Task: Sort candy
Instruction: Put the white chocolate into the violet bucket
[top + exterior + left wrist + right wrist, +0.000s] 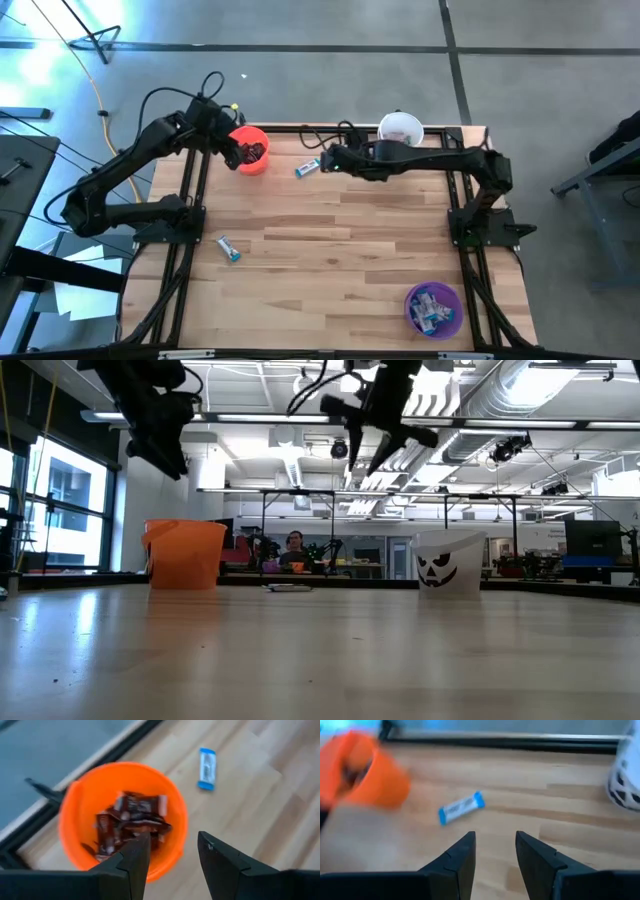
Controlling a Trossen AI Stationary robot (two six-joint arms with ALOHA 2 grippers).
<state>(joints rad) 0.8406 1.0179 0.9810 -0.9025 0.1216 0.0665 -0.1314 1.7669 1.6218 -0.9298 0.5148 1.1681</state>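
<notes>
An orange cup (252,150) at the table's far left holds several dark brown candy pieces (131,822). My left gripper (172,840) hangs open above the cup, nothing between its fingers. A blue-and-white candy (307,168) lies flat on the wood just right of the cup. My right gripper (495,836) hovers open above the table just right of that candy (461,808), its fingers pointing down toward it. Another blue-and-white candy (229,248) lies near the table's left edge.
A white cup with a black face (447,563) stands at the far edge, behind my right arm. A purple cup (433,308) filled with blue-and-white candy sits at the near right. The wooden table's middle (340,260) is bare. A person sits in the room beyond.
</notes>
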